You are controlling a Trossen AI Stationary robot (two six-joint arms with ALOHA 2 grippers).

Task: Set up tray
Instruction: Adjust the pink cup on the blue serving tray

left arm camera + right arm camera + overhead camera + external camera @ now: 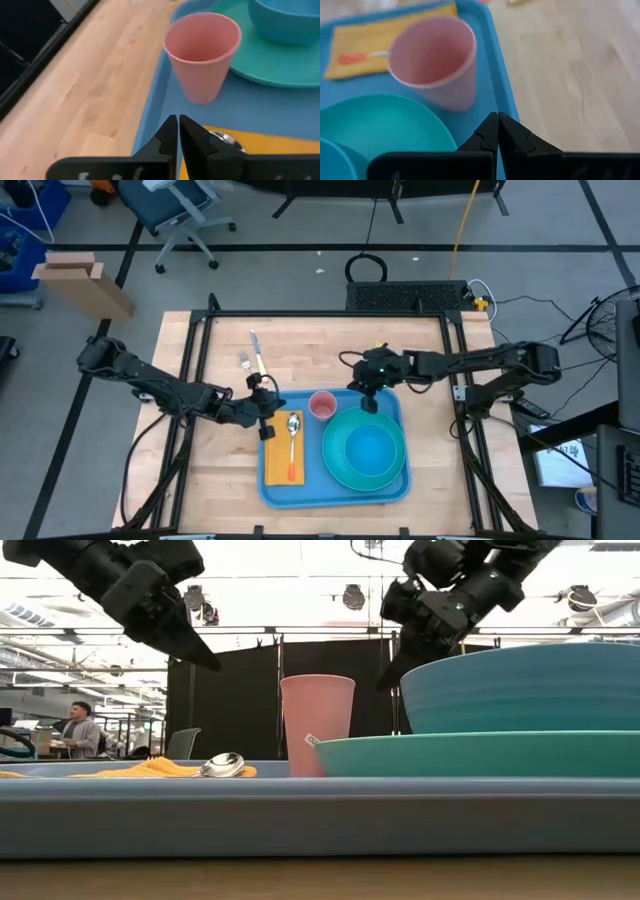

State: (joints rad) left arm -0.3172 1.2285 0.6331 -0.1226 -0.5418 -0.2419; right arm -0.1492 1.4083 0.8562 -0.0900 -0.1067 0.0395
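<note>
Lying on the wooden tabletop [220, 470] toward its near edge, the tray [310, 490] has its long axis across the tabletop, left to right. On it sit a teal plate [335, 465] carrying a blue bowl [370, 450], an orange napkin [278, 450] with a spoon [293, 425], and, toward the far rim, a pink cup [322, 405]. The left claw [265, 420] hovers over the tray's left edge beside the napkin, fingers nearly together and gripping nothing. The right claw [368, 402] hangs over the tray's far rim just right of the cup, fingers pressed together and empty. Farther back, off the tray, a fork [247, 366] and a knife [257, 350] lie on bare wood, far-left of the tray. By my judgement the left arm is the nearer one to them, its claw having to travel away from the tray toward the far side.
</note>
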